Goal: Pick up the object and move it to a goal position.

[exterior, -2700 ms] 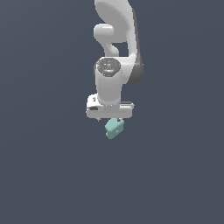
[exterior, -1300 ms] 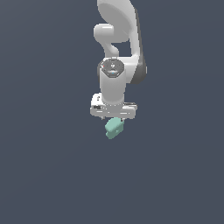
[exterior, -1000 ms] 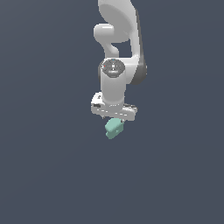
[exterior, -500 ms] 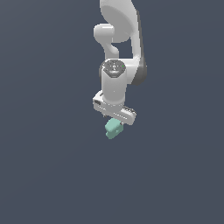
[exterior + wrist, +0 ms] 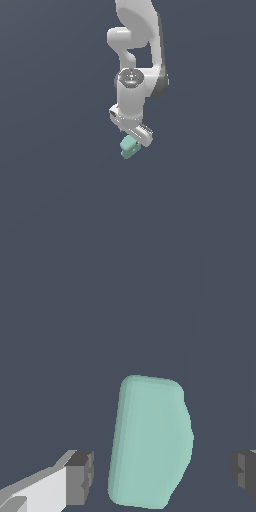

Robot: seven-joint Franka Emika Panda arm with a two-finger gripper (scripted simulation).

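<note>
Exterior view: the white robot arm (image 5: 134, 90) comes down from the top of the picture and ends in a pale cross-piece that sits slanted, its lower end toward the exterior view's right. The end effector (image 5: 132, 138) hangs from that cross-piece, pointing downward. Right under it is the object (image 5: 129, 148), a small mint-green blocky piece with rounded edges and a little step sticking out on one side. From this angle the top of the object tucks in beneath the slanted cross-piece, so the fingers themselves are too small and too hidden to make out. Everything around is one flat dark blue-grey field with no edge or shadow in it, and I cannot tell from here whether the object sits on that surface or hangs clear of it.

The wrist view is plainer. The object (image 5: 150, 443) fills the middle of the picture as a tall, rounded green slab, leaning slightly, with a bulge along one long side. The end effector (image 5: 160, 476) is spread wide around it. One dark grey finger pad (image 5: 82, 476), on its white finger, stands just beside one long side of the object with a thin strip of dark background between them. The other pad (image 5: 242, 473) shows at the picture's edge, well apart from the bulging side. Neither pad touches the green surface, so the object lies between the fingers but is not gripped.
</note>
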